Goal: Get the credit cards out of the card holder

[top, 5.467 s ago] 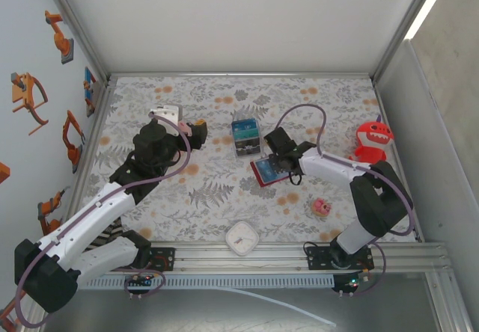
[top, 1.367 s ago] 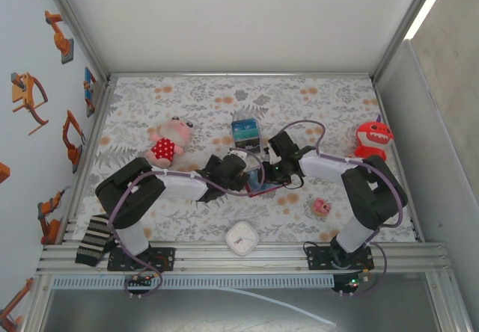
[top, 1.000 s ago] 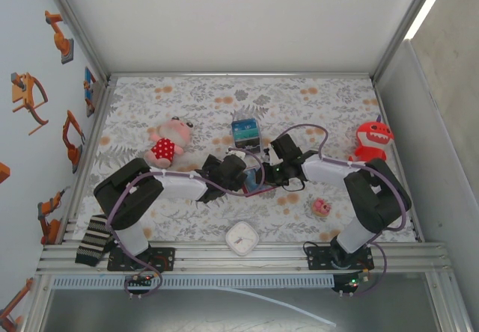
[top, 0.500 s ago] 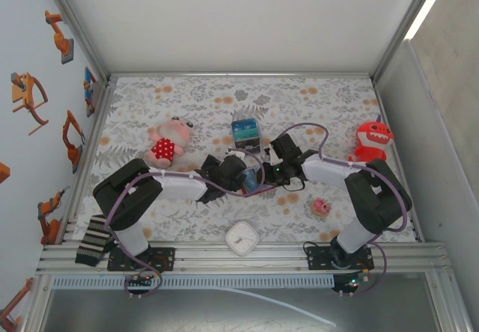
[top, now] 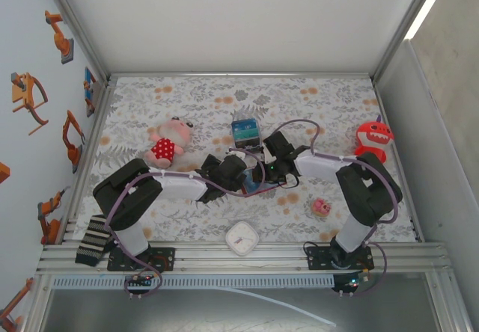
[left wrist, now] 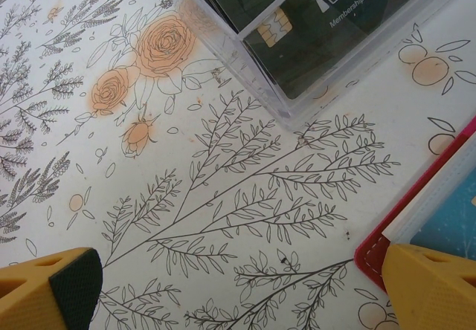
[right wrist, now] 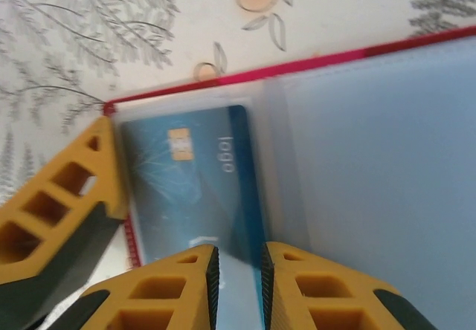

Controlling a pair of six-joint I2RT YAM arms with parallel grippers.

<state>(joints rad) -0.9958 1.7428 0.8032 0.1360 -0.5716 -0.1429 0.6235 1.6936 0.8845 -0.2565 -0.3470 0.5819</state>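
Note:
The dark-red card holder [right wrist: 372, 159] lies open on the floral cloth, its blue-grey pockets facing up. A teal credit card [right wrist: 197, 174] with a gold chip sits in the left pocket. The card's lower right edge runs between the fingers of my right gripper [right wrist: 238, 278], which is partly open. My left gripper [left wrist: 242, 293] is open wide, and its right finger [left wrist: 431, 285] rests on the card holder's corner [left wrist: 439, 196]. That finger [right wrist: 63, 196] shows beside the card. From above, the left gripper [top: 249, 173] and right gripper [top: 267, 169] meet over the card holder [top: 256, 188].
A clear plastic box [top: 245, 134] of dark cards [left wrist: 312, 33] stands just behind the holder. A pink plush [top: 166, 141] lies at the left and a red shark toy [top: 372, 139] at the right. A small pink toy [top: 321, 207], white clock [top: 242, 237] and striped sock [top: 93, 238] lie nearer.
The left arm has swung from the pink plush to the card holder and set the plush down. In the last half second the right gripper has shifted slightly left.

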